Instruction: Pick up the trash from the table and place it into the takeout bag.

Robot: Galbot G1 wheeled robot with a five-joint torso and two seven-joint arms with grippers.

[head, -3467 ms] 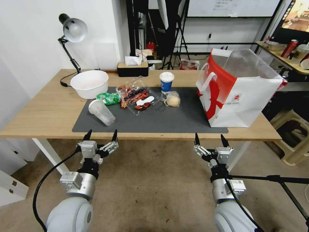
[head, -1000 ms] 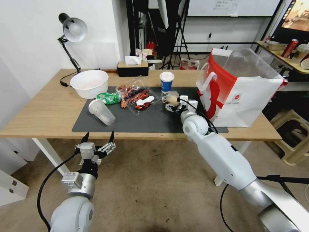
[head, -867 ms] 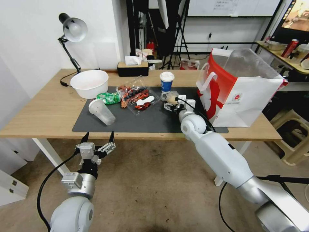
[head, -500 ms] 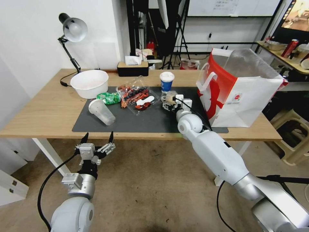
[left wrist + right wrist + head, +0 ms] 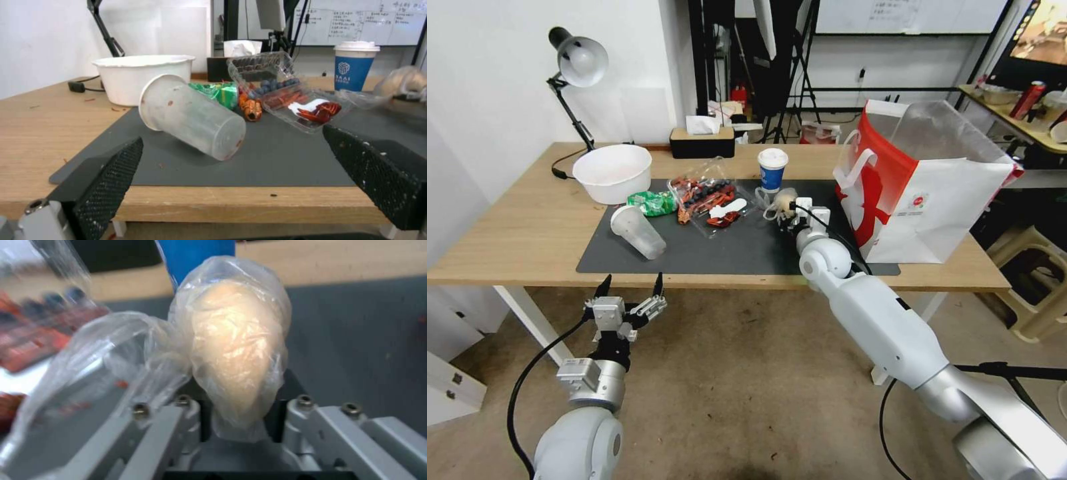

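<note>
The small beige plastic-wrapped ball sits clamped in the right gripper, jaws closed on it over the worktop's dark grey mat, well short of the red-and-white paper takeout bag. The left gripper hangs just in front of the worktop edge, jaws spread, the tipped translucent plastic cup lying ahead of them. Between the right jaws the ball is squeezed, loose wrap spilling sideways.

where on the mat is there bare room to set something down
Bare mat runs along the near edge, from the tipped translucent cup across to the takeout bag. The far strip is crowded: green wrapper, clear fruit tray, paper cup, and the right gripper shut on the wrapped ball.
</note>
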